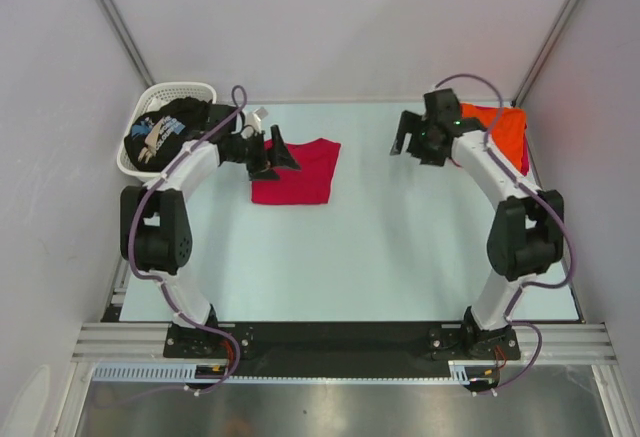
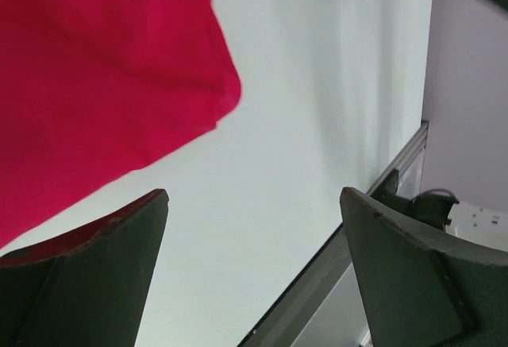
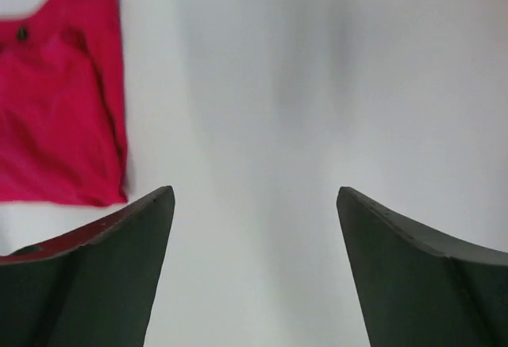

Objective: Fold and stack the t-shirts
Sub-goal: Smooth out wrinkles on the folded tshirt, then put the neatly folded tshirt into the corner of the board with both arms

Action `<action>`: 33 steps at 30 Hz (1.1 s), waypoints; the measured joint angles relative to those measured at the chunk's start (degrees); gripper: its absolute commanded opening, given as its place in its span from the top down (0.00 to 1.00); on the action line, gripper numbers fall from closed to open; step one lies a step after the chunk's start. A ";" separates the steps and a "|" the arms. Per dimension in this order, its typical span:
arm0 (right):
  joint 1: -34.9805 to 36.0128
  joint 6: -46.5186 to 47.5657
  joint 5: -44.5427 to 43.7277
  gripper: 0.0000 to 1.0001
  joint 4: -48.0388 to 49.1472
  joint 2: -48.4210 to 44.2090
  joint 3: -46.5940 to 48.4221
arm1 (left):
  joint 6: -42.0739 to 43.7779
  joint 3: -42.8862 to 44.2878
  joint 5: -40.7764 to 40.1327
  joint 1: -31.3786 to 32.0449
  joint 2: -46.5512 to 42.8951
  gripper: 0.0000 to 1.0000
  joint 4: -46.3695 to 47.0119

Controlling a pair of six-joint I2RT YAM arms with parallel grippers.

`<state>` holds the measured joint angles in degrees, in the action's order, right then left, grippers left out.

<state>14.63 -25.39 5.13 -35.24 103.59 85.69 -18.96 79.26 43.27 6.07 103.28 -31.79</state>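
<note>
The red t-shirt (image 1: pixel 300 172) lies folded flat on the bench (image 1: pixel 400 247), at about 11 o'clock from the bench's middle. The left claw (image 1: pixel 274 157) hangs at the shirt's 9 o'clock edge with its jaws spread wide and nothing between them. In the left wrist view the left claw (image 2: pixel 254 271) frames bare bench, and the red cloth (image 2: pixel 95 85) fills the 10 o'clock part of that view. Whether a finger touches the cloth I cannot tell.

The right claw (image 1: pixel 417 137) is also spread wide and empty, at about 1 o'clock on the bench. The orange t-shirt (image 1: pixel 507 132) lies just beside it at its 3 o'clock, in the far corner. The red shirt is well apart at its 9 o'clock.

The black t-shirt (image 1: pixel 165 129) is bunched in the white basket (image 1: pixel 185 89), at the 10 o'clock corner.
</note>
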 measured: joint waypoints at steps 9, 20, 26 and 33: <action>-20.76 3.34 -5.66 0.00 -1.11 -5.20 -2.95 | 0.02 -3.50 0.63 6.21 0.09 0.02 0.81; -38.69 4.59 1.81 0.00 -2.08 0.46 -0.85 | 1.46 -7.96 0.61 6.12 -0.90 0.00 0.13; -44.46 5.77 6.08 0.00 -2.03 8.72 7.19 | 2.47 -7.98 0.59 6.12 -2.43 0.00 -0.66; -45.83 7.69 10.27 0.00 -2.80 15.87 15.80 | 2.58 -8.04 0.50 6.12 -2.91 0.01 -1.27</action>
<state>-31.20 -17.69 15.40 -38.04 119.46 101.49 -16.38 71.22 43.77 12.19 100.38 -33.06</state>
